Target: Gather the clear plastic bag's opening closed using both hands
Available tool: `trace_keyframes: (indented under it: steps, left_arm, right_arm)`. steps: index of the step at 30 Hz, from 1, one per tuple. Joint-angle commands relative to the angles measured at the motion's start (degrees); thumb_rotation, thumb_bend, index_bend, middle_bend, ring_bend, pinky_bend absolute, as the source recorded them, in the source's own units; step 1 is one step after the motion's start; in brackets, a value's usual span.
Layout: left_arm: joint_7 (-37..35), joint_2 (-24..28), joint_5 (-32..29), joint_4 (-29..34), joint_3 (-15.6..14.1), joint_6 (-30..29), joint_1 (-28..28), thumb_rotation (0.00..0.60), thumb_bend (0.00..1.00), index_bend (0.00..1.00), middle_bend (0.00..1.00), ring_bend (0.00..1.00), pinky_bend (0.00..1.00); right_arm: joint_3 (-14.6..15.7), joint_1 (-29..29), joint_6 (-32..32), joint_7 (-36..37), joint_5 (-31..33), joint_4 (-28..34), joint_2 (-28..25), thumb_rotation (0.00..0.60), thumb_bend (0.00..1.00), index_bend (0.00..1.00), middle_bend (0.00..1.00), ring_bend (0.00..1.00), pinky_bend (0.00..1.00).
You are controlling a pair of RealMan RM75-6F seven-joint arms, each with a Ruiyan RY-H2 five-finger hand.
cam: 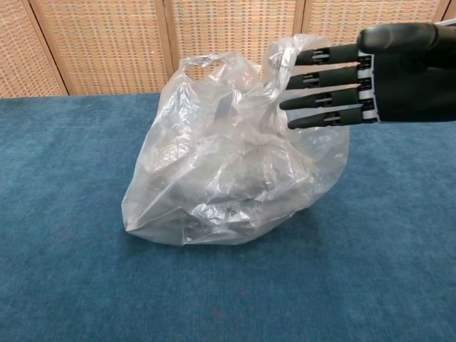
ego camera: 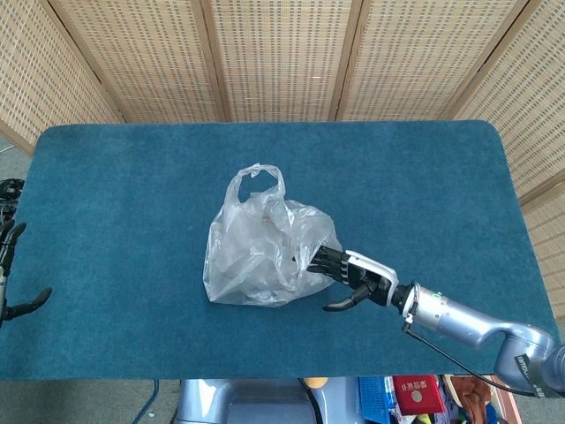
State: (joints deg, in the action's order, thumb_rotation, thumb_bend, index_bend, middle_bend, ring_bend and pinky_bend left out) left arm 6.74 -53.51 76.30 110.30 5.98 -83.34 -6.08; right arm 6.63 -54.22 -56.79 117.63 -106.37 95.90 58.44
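Clear, crinkled plastic fills the middle of both my views: the bag [ego camera: 265, 252] sits slumped near the centre of the bench [ego camera: 115, 177], which is covered in a blue carpet-like surface. Its handle loop [ego camera: 256, 179] stands up on the far side, and its mouth looks loose and ungathered. From the chest view the bag [cam: 228, 164] bulges wide at the base and its upper folds [cam: 285, 57] rise on the side toward my right arm. My right robot hand [ego camera: 346, 274] is at the bag's right flank, fingers [cam: 320, 89] stretched out straight and spread a little, laid against or into the upper plastic; I see nothing pinched or gripped, and the thumb [ego camera: 340, 305] stands apart above the fingers, off the bag. Whether the fingertips are inside the opening or just pressing the film from outside, I cannot tell. My left robot hand [ego camera: 11, 265] shows only at the far left edge of the head view, well apart from the bag, dark fingers splayed and holding nothing. Behind the bench stand woven wicker screens [ego camera: 282, 53].
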Motion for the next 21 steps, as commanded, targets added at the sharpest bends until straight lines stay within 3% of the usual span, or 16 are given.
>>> trace_keyframes:
  steps: [1, 9, 21]
  left_arm:
    - [0.0, 0.0, -0.1, -0.1, 0.0, 0.1, -0.1, 0.6, 0.24, 0.0, 0.0, 0.0, 0.0]
    - [0.3, -0.2, -0.2, -0.2, -0.1, 0.4, -0.3, 0.6, 0.24, 0.0, 0.0, 0.0, 0.0]
    - [-0.6, -0.1, -0.6, -0.6, 0.1, 1.0, -0.6, 0.6, 0.24, 0.0, 0.0, 0.0, 0.0]
  right_arm:
    - [0.2, -0.9, -0.4, 2.0, 0.5, -0.3, 0.8, 0.6, 0.05, 0.11, 0.14, 0.0, 0.03]
    - [-0.6, -3.1, -5.7, 18.1, 1.6, -3.8, 5.2, 0.6, 0.14, 0.16, 0.18, 0.03, 0.06]
    - [-3.5, -0.9, -8.7, 20.4, 9.6, -3.9, 9.5, 0.6, 0.28, 0.2, 0.25, 0.11, 0.1]
